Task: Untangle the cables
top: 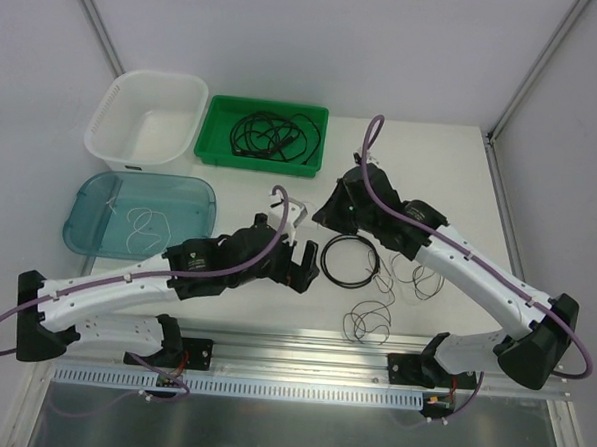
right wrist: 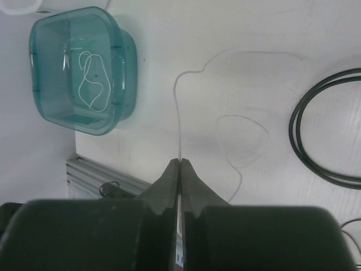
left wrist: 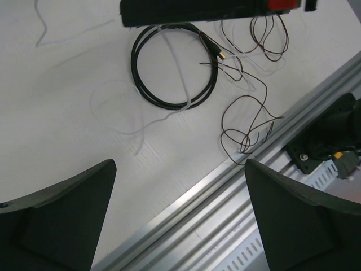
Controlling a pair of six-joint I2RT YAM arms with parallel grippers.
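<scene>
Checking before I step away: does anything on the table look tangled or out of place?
Yes. The thin white cable hangs from the right gripper, and the brown wire sprawls in loose loops up to the metal rail at the near edge. Nothing looks damaged.

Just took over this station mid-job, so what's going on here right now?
The right gripper is shut on the thin white cable, pinching it above the table. The left gripper is open, holding nothing, above the black coil and thin brown wire. Black cables sit in the green tray, a white cord in the blue tub.
</scene>
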